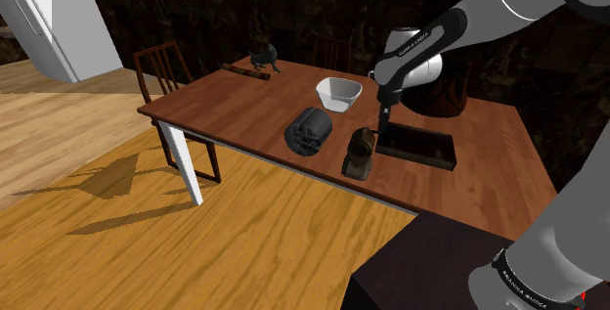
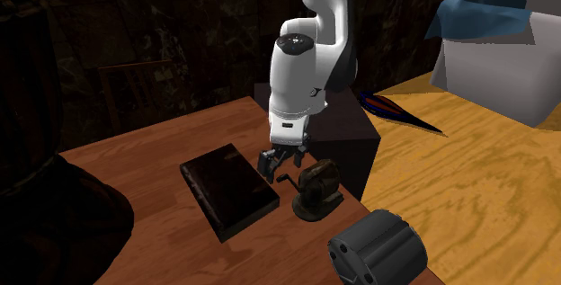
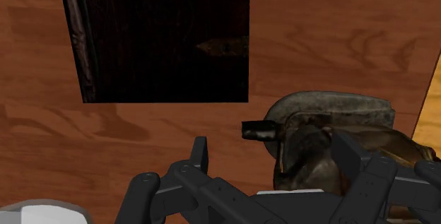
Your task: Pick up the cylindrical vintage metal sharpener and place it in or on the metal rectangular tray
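Tool (image 3: pixel 272 148) spread, pinching nothing, hanging low over surface (image 3: pixel 339 39). Sharpener (image 3: pixel 332 127) stands on surface, off-centre in tool's gap, nearer one side; likely needs centring before closing. Tray (image 3: pixel 162 39) lies just beyond tool, beside sharpener, so carry looks short.

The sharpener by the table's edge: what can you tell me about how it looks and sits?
The sharpener is a small, dark, worn-looking metal piece: a rounded grey-brown body on a wider base, with a short stub sticking out sideways. It stands upright on the wooden table, near the edge, just beside the dark tray and apart from it. The black tool hangs open over its stub side, not clasping it.
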{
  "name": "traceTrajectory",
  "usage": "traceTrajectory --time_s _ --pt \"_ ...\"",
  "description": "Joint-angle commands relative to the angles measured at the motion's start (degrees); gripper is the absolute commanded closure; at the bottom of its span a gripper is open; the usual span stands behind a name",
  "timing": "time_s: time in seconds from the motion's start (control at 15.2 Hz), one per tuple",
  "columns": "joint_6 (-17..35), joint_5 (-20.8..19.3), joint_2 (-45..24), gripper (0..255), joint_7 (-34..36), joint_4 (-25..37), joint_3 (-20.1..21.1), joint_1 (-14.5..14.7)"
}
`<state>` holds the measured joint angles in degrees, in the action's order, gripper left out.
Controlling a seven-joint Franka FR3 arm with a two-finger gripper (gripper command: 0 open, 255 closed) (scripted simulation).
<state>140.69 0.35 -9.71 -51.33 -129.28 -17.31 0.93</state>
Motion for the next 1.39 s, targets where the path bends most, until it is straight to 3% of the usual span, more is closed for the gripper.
traceTrajectory --time_s 0.0,0.2,0.73,0.79,1.32 --pt "1.44 0.65 -1.39 0 -0.63 -0.05 0.15 -0.23" --pt "3.91 1.73 -3.71 0 -1.39 -0.29 0.5 -0.58" --pt "3.9 1.72 -3.71 0 -1.38 -0.28 0.51 -0.59" --pt "3.9 1.72 -3.71 255 -1.38 -0.28 0.51 -0.59" --pt "3.89 1.72 -3.7 255 -1.38 -0.28 0.51 -0.59"
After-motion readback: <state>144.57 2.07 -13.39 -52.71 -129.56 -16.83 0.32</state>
